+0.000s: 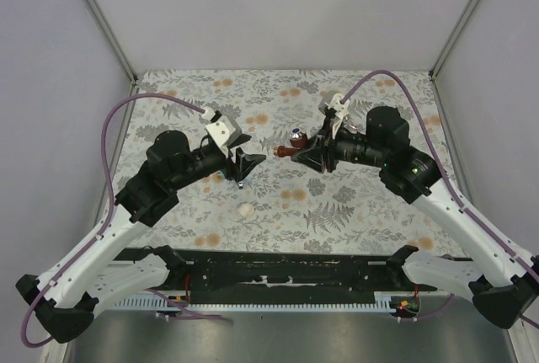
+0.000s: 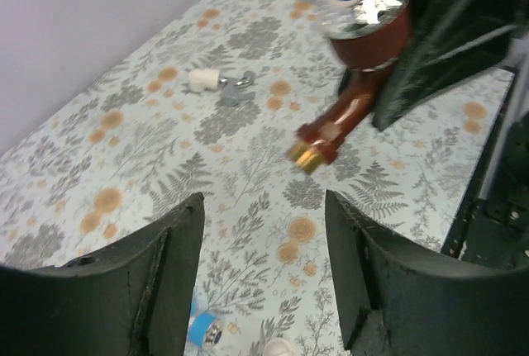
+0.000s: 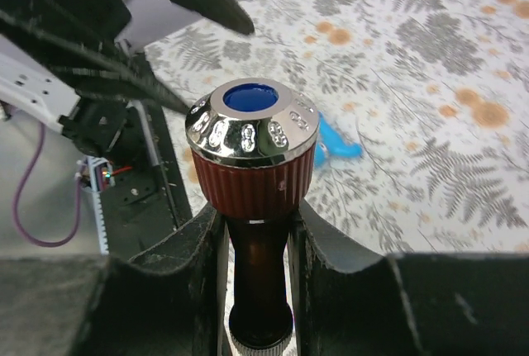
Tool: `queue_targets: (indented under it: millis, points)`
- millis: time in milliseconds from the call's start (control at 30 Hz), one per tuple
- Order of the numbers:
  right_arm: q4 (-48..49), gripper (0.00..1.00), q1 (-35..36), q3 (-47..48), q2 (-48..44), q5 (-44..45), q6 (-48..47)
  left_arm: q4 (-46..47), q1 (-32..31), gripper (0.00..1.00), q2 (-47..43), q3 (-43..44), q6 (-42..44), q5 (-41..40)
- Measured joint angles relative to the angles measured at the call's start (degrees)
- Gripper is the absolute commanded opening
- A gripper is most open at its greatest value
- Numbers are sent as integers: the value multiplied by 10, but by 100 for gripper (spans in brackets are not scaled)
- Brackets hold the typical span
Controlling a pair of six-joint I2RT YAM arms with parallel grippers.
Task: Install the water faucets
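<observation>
Left wrist view, faucets: three; reddish-brown faucet (image 2: 364, 50) held aloft, white-silver faucet (image 2: 219, 83) lying on the surface (image 2: 124, 166), blue faucet (image 2: 202, 329) cut off at frame bottom.
Right end effector (image 3: 256, 232): clenched on the reddish-brown faucet's stem, arm reaching inward.
Left end effector (image 2: 263, 207): released, fingers spread, facing the threaded tip, apart from it.
Unclear: blue faucet blurred.

Even diffuse overhead light, soft shadows; glare on chrome knob cap (image 3: 250, 129); wrist views slightly blurred.
</observation>
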Motion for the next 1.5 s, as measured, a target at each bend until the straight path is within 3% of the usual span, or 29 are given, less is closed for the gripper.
queue_targets:
  millis: [267,567,867,1500]
  points:
    - [-22,0,0,-84,-110,151,-15,-206,0,67,69,89,-57,-188]
    - [-21,0,0,-145,-153,228,-23,-371,-49,71,206,82,-123,-272]
    - [-21,0,0,-158,-170,236,-30,-392,-70,72,328,78,-165,-281]
    - [-21,0,0,-167,-190,241,-30,-347,-72,62,449,35,-175,-254]
